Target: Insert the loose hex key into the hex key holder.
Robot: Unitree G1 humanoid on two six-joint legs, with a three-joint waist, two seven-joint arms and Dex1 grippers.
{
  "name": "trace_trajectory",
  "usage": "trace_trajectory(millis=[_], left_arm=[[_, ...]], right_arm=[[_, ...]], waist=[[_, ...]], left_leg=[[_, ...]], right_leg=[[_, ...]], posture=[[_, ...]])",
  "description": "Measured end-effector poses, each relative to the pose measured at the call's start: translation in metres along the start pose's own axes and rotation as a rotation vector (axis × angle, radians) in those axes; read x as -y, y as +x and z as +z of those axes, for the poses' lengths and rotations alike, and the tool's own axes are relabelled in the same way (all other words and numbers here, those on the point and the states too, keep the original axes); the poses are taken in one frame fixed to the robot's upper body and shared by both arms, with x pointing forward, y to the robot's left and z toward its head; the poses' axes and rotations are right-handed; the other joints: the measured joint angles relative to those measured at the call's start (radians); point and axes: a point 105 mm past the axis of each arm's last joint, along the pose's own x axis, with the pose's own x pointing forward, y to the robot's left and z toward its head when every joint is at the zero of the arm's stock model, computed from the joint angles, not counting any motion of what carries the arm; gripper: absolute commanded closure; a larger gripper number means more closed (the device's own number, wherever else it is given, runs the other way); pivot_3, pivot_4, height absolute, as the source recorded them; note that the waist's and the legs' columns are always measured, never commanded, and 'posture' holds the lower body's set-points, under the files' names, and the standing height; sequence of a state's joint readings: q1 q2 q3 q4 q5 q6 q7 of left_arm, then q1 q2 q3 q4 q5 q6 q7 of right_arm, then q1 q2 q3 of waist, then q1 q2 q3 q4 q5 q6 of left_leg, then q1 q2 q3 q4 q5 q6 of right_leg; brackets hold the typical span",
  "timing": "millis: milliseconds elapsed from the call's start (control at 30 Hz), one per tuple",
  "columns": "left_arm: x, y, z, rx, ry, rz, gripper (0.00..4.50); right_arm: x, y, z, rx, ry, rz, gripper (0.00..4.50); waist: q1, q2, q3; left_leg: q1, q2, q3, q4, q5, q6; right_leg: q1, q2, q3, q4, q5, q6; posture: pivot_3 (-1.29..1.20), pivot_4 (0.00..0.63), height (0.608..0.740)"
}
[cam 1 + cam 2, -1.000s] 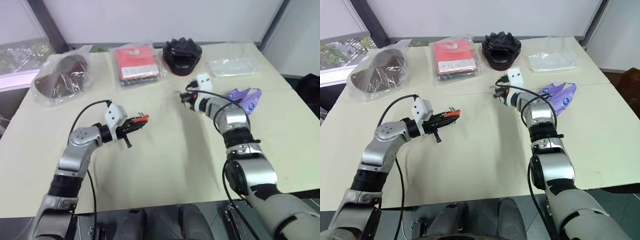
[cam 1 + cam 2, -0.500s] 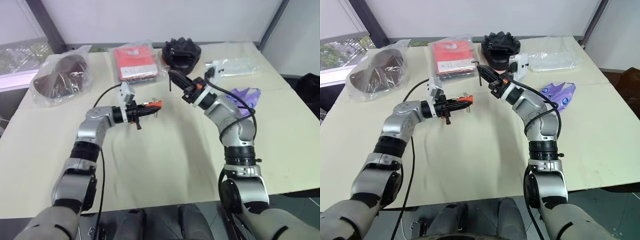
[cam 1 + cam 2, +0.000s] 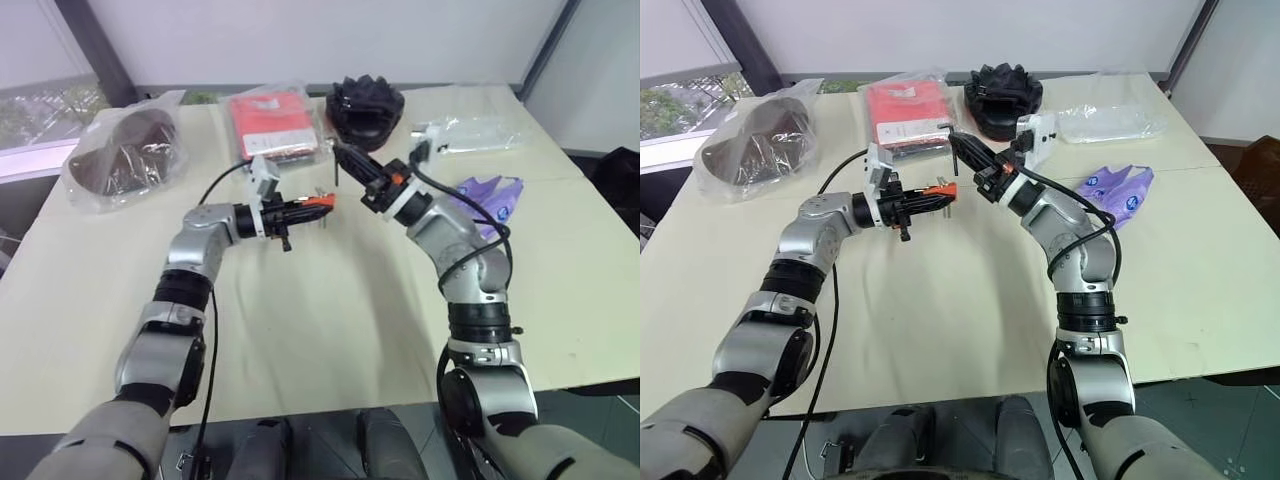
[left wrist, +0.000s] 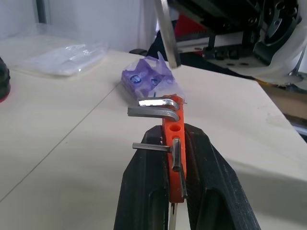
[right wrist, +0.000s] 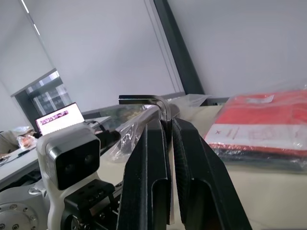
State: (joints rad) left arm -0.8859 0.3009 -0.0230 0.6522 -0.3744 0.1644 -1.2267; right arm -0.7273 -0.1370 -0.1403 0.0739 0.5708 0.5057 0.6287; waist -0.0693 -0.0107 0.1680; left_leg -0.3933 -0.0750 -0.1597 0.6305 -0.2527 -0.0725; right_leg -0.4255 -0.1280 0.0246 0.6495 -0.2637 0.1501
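Observation:
My left gripper point(image 3: 298, 208) is shut on the hex key holder point(image 3: 318, 203), a small orange block with a few short metal keys sticking out, also seen up close as the holder point(image 4: 173, 130) clamped between the black fingers point(image 4: 144, 191). It is held above the table's middle, pointing right. My right gripper point(image 3: 356, 167) is shut on the loose hex key point(image 3: 337, 165), a thin dark L-shaped rod point(image 5: 149, 101) that sticks up past the fingertips. The key's end point(image 4: 165, 33) hangs just above and beyond the holder, apart from it.
Along the table's far side lie a brown item in a clear bag point(image 3: 125, 150), a red packet in clear plastic point(image 3: 270, 125), a black object point(image 3: 365, 105) and a clear plastic bag point(image 3: 470, 130). A purple packet point(image 3: 490, 195) lies at the right.
Both arms rose and came together over the table's middle: the holder moved right and away, the key came back and left. In the last half second they barely moved.

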Motion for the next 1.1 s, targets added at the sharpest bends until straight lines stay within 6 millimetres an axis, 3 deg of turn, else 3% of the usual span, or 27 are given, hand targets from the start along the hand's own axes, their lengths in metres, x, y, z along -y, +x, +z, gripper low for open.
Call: trace_trajectory(millis=[1100], left_arm=[[0.0040,0.0070,0.0073,0.013,0.039,-0.011,4.50]], right_arm=[[-0.0001,-0.0011,-0.0054,-0.013,0.006,-0.004,4.41]], waist=[[0.000,0.000,0.000]], left_leg=[[0.000,0.000,0.000,0.000,0.000,0.000]], right_leg=[[0.000,0.000,0.000,0.000,0.000,0.000]], posture=[[0.00,0.150,0.740]])
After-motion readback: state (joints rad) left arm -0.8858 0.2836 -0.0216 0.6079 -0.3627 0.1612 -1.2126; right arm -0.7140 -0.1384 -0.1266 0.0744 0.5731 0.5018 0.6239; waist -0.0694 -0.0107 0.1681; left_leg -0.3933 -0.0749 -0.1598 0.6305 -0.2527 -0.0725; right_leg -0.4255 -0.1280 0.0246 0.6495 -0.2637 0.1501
